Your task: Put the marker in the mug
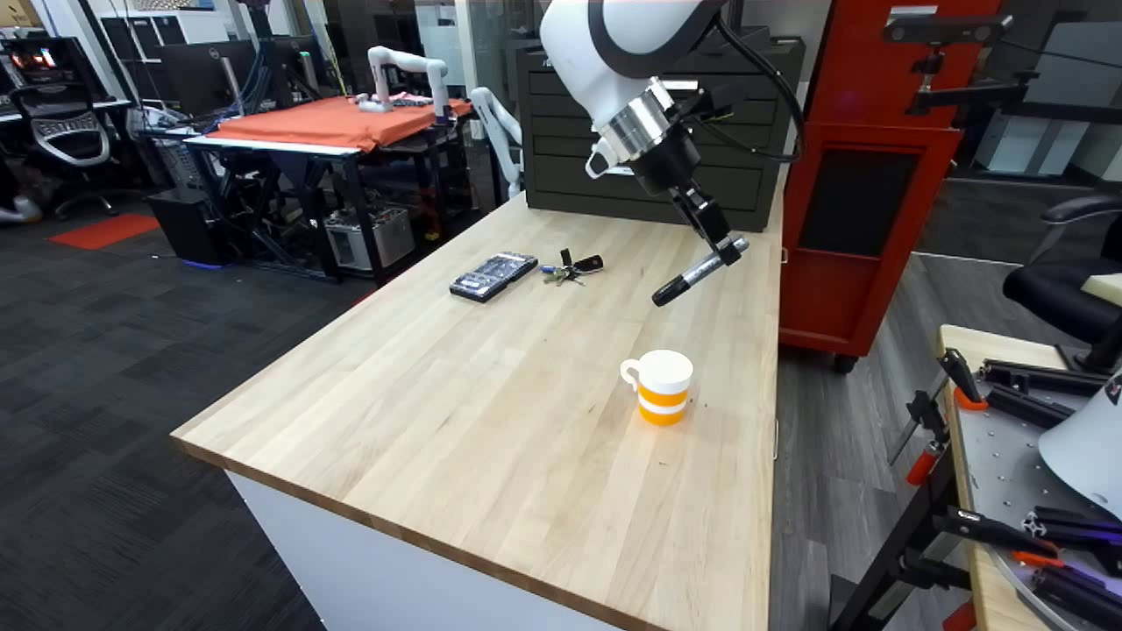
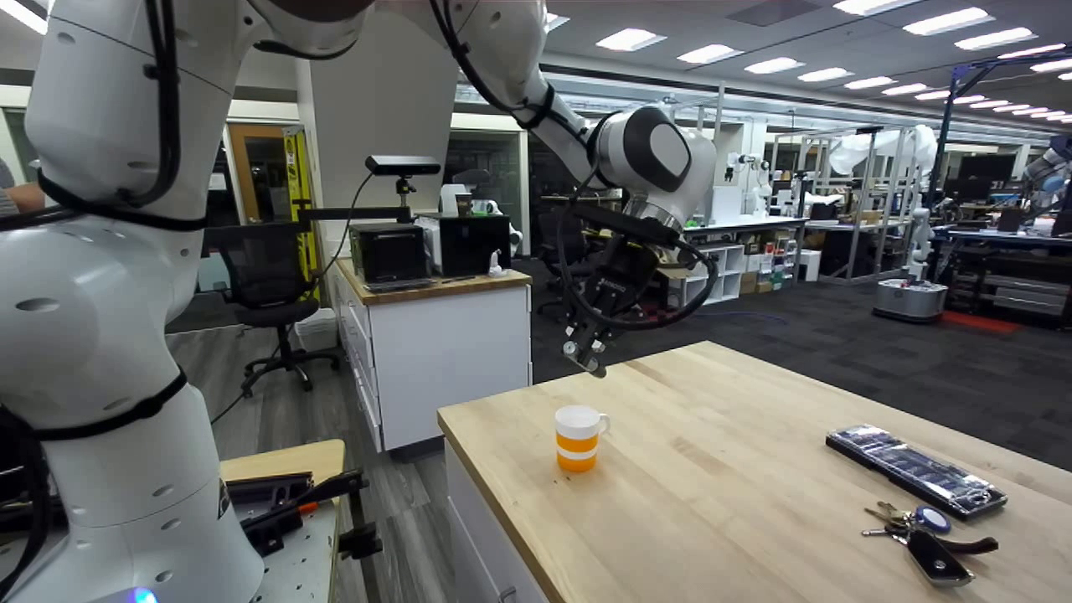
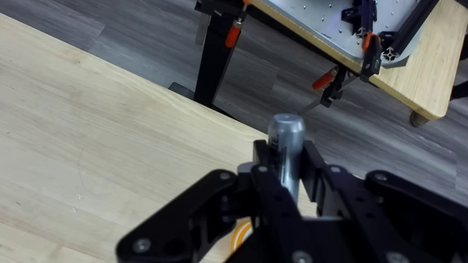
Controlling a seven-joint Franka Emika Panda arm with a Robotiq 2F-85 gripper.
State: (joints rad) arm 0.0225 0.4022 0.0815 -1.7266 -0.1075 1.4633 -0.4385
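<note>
Holding marker w/ gripper, mug on tbl

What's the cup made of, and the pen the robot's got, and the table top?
The mug: smooth, white and orange; plastic or glazed ceramic, I can't tell.
The marker: likely a metal barrel, judging by its silvery shine.
The tabletop: probably wood, satiny, with grain and joined strips showing.

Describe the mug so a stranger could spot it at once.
On the wooden table, the mug stands upright near the edge facing the robot's base. Unlike the flat case and the keys, it's white with orange bands and a handle.
</note>
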